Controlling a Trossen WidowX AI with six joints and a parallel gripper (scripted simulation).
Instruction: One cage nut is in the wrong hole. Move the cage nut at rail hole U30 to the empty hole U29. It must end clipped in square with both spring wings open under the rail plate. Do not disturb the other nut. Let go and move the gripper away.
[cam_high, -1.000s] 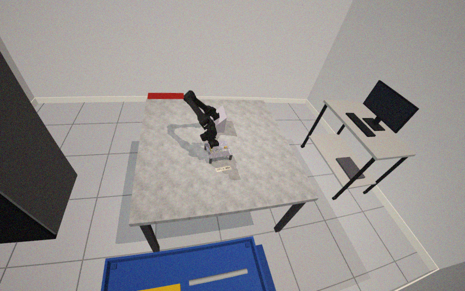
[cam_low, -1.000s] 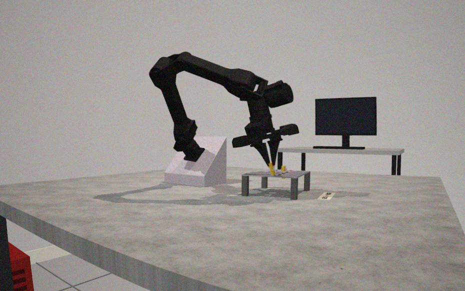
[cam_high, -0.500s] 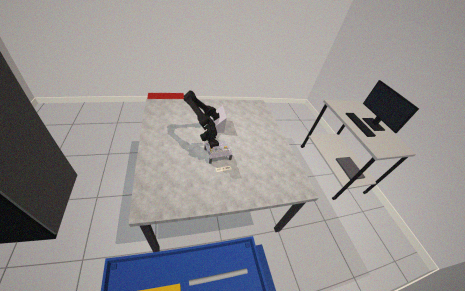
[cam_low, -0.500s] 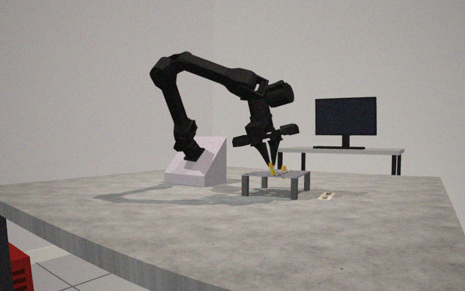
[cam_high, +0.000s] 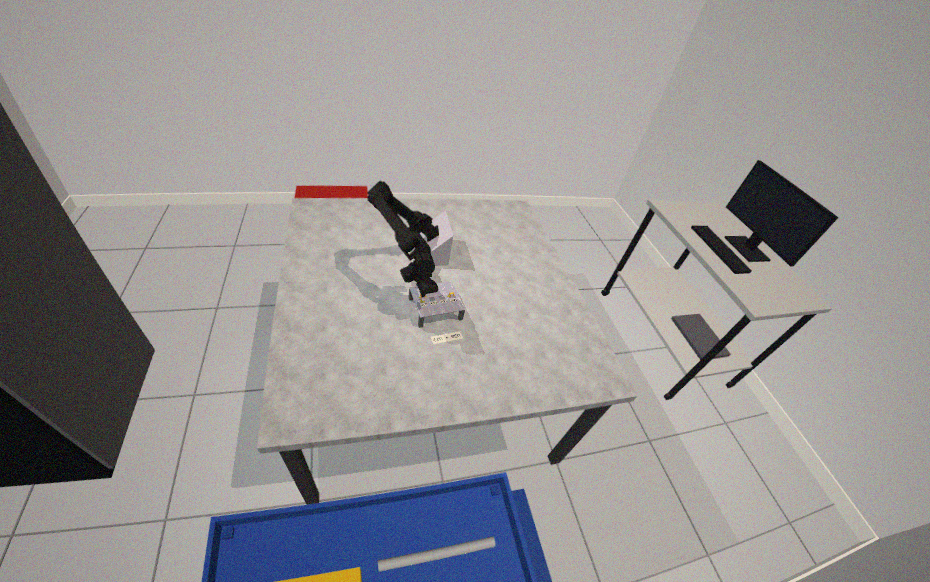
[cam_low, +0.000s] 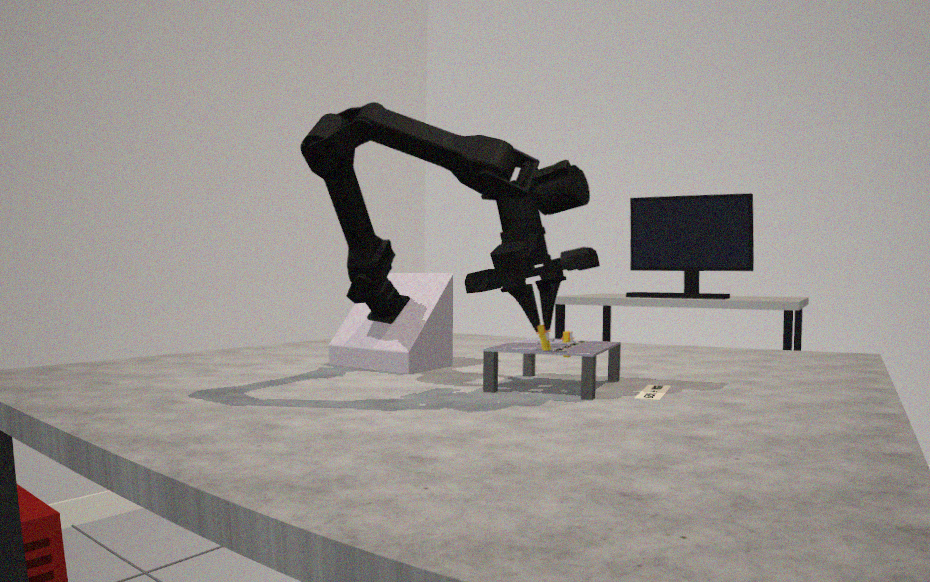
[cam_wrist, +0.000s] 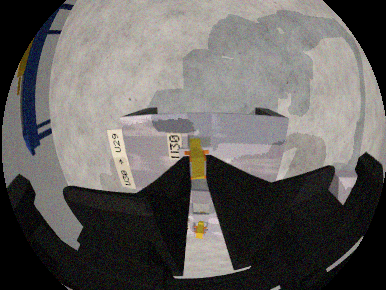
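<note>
Where dark tapered fingers (cam_low: 543, 331) pinch it, the cage nut (cam_low: 543, 338) (cam_wrist: 198, 165) gleams yellow.

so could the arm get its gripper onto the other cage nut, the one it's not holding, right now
Probably not yet: the gripper is shut on a cage nut. The other nut stands close by, with nothing visibly covering it.

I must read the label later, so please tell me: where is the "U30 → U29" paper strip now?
In the exterior view, the strip lies on the tabletop, to the right of the small four-legged rail stand.
</note>
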